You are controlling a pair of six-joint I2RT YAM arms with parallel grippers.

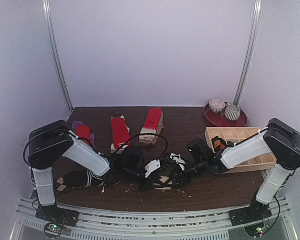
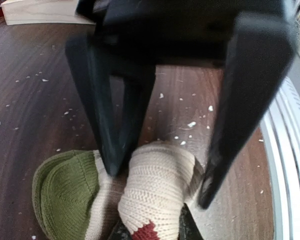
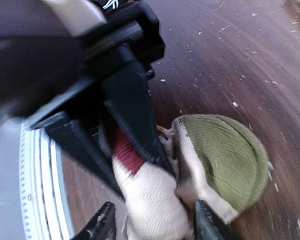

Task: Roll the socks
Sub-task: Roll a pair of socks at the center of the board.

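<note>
Dark brown wood-grain counter (image 1: 190, 120), speckled with pale crumbs, is enclosed by plain white walls. Near its front edge a beige ribbed knit sock with an olive-green toe and a red band (image 2: 150, 200) is seen partly rolled, and it is flanked by both pincers, which meet over it from opposite sides. The left pincer (image 2: 159, 182) is closed on the rolled beige part, its black fingers pressed against either flank. The right pincer (image 3: 155, 226) is held partly parted around the same roll, one tip clear of the fabric, so nothing is gripped by it. The green toe lies flat outside both pincers. To the left of the left pincer a black sock with thin white stripes (image 1: 82, 178) is laid; beyond both pincers red socks with beige cuffs (image 1: 120, 131) are spread flat. A pale wooden compartment tray (image 1: 240, 135) is set beside the right pincer's arm.
</note>
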